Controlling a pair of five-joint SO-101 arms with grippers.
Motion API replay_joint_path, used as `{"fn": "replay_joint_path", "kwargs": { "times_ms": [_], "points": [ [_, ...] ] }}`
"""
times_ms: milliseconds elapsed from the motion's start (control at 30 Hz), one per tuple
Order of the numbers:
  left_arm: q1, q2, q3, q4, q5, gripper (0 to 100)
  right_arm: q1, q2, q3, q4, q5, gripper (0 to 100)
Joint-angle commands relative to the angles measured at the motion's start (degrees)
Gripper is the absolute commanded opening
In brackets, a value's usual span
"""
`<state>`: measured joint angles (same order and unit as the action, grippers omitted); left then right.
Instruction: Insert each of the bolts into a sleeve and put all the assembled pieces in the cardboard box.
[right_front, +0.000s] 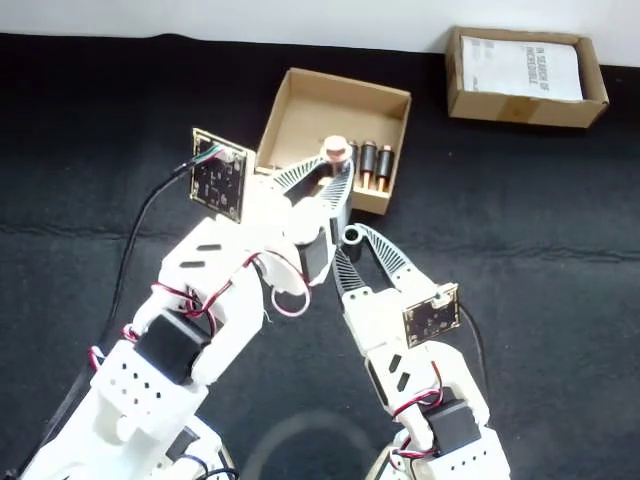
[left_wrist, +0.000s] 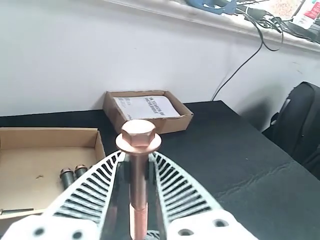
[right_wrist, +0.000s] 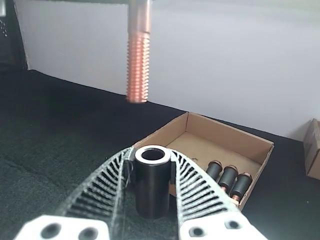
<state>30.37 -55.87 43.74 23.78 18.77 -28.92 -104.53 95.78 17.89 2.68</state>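
Observation:
My left gripper (left_wrist: 137, 180) is shut on a copper bolt (left_wrist: 138, 165), held upright with its hex head on top; from above the bolt head (right_front: 336, 152) sits over the near edge of the open cardboard box (right_front: 300, 105). My right gripper (right_wrist: 151, 187) is shut on a black sleeve (right_wrist: 151, 182), bore facing up. The bolt's threaded end (right_wrist: 137, 65) hangs above the sleeve and a little to one side, not touching it. In the high view the sleeve (right_front: 352, 236) is just in front of the box. Three assembled pieces (right_wrist: 228, 179) lie in the box's right corner (right_front: 368, 165).
A second, smaller cardboard box (right_front: 525, 78) holding a printed sheet stands at the back right. The black table cloth stretches open to the far left and right of both arms. A white wall runs behind the table.

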Motion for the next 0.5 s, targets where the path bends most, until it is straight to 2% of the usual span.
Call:
{"fn": "replay_joint_path", "kwargs": {
  "times_ms": [0,467],
  "points": [
    [0.66,-1.80,-0.57,0.35,-0.35,1,0.57,-0.13,6.99,-1.01,-0.62,0.7],
    [3.30,-1.71,5.76,0.18,0.00,1,0.57,-0.13,6.99,-1.01,-0.62,0.7]
  ]
}}
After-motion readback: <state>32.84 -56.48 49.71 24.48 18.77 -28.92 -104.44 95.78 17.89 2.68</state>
